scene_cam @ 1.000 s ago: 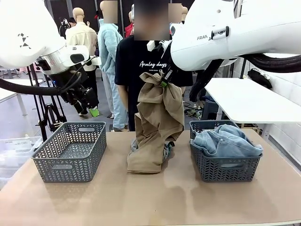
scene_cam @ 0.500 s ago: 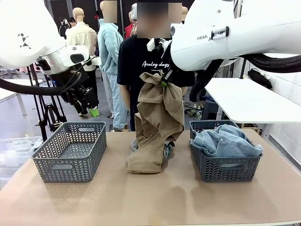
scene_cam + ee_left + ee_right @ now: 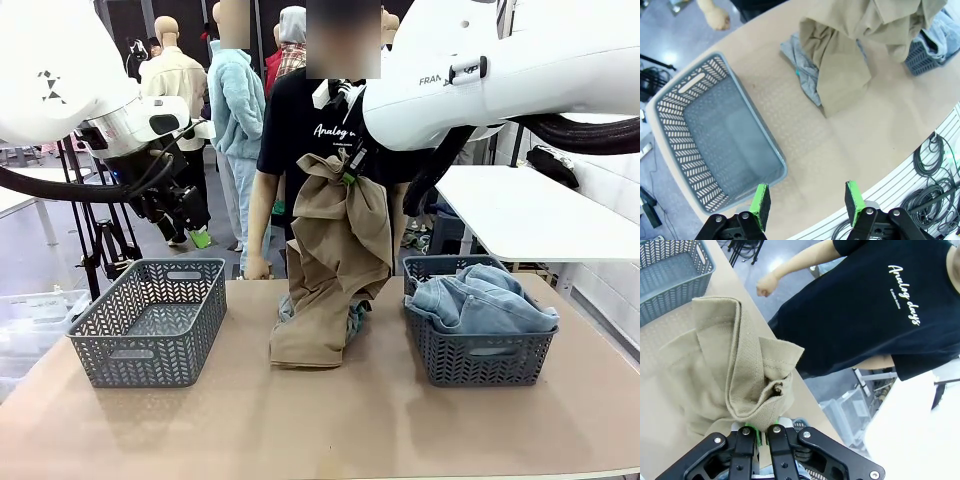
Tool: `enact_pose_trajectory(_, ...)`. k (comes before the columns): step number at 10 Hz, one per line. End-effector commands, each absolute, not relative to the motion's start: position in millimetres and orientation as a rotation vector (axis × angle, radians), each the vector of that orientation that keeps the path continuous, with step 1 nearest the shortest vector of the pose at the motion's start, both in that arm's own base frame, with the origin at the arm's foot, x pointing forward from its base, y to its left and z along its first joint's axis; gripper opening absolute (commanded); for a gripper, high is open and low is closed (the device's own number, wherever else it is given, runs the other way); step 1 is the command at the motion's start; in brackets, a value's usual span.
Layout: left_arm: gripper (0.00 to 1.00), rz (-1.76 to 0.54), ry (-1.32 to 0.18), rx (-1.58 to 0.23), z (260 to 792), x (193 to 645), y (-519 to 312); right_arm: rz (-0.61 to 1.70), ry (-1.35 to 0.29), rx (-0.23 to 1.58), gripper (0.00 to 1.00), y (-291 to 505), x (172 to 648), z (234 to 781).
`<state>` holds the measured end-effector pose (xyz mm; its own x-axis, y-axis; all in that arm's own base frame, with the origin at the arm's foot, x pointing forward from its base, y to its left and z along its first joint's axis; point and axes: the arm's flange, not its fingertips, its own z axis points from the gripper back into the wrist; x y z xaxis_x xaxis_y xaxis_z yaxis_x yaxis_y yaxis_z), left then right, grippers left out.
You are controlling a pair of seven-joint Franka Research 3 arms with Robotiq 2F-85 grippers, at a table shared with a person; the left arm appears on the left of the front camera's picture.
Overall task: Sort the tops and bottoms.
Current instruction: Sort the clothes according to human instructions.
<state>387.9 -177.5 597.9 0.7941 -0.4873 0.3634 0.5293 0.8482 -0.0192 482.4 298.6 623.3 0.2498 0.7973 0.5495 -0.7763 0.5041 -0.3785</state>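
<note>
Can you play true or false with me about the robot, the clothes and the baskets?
1. The jeans lie in the right basket. True.
2. The left basket is full of clothes. False: it has nothing in it.
3. The fingers of the right gripper are shut on the tan top. True.
4. The tan top hangs all the way up in the air. False: its lower end rests on the table.
5. The left gripper is holding something. False: its fingers are open and hold nothing.
</note>
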Motion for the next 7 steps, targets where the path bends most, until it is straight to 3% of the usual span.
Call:
enact_pose_trajectory(1,0.78,-0.533,-0.356,-0.106,598.0,387.7,-176.9,1.062,-0.764,-0.043,0.00,297.8,480.1,627.6)
enact_pose_trajectory(7,0.78,-0.533,-0.356,-0.106,598.0,387.7,-176.9,1.062,-0.764,-0.043,0.00,297.8,480.1,627.6)
